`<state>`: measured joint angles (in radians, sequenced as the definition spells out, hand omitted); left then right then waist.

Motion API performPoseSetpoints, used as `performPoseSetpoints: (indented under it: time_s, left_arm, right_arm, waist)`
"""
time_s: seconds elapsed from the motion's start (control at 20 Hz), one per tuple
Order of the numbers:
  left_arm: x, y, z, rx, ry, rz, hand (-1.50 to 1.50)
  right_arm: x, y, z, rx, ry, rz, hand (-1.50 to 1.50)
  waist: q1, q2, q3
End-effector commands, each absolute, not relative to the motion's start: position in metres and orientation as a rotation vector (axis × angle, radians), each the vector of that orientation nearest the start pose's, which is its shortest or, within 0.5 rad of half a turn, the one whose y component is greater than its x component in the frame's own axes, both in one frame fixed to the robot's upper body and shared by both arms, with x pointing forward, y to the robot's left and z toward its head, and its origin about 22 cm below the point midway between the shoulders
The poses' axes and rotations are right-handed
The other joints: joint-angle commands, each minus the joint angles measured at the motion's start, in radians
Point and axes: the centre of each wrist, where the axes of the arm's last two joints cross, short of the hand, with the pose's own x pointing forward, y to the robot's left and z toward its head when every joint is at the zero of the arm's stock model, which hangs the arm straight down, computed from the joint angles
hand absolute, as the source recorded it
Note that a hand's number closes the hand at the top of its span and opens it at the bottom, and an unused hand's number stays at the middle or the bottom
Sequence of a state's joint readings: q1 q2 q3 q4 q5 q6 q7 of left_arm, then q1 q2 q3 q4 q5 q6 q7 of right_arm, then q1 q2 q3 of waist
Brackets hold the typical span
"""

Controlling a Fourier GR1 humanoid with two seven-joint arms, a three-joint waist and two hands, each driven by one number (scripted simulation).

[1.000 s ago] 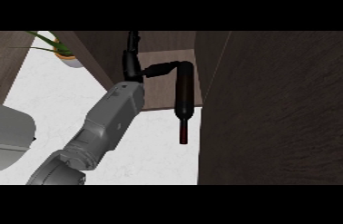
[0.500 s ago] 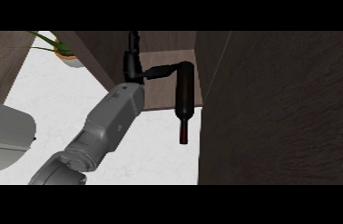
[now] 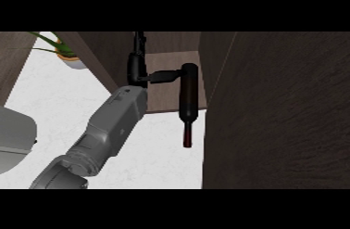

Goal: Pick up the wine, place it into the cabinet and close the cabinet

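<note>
steep head view over counter (image 3: pixel 164 144)

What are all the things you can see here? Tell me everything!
wine bottle: one, dark with a reddish neck, lying on the cabinet shelf, neck sticking out over the counter.
cabinet: one, dark brown wood, top and right; its door fills the right side.
potted plant: one, green leaves in an orange pot, top left.
counter: one, white, left and middle.
grey object: one, left edge; cannot tell what it is.
robot hand: one, black, on a grey forearm, a finger or thumb touching the bottle's base.
</note>
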<state>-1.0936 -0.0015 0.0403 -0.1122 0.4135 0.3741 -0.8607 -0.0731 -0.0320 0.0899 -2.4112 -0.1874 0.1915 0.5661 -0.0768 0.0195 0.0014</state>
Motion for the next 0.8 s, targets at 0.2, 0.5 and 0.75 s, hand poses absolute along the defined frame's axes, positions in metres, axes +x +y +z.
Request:
performPoseSetpoints:
  time_s: [0.2,0.5,0.75]
  left_arm:
    - [0.412,0.122,-0.009,0.053,-1.875,0.170,-1.50]
    - [0.407,0.124,-0.017,0.035,-1.864,0.222,-1.50]
    - [0.397,0.128,-0.031,0.012,-1.857,0.245,-1.50]
  right_arm:
    - [0.142,-0.212,0.199,0.328,-1.928,0.295,-1.50]
    - [0.146,-0.199,0.198,0.345,-1.920,0.312,-1.50]
    - [0.145,-0.206,0.204,0.336,-1.910,0.279,-1.50]
  waist:
    - [0.029,-0.006,-0.003]
    - [0.009,-0.012,-0.003]
    - [0.023,-0.020,-0.002]
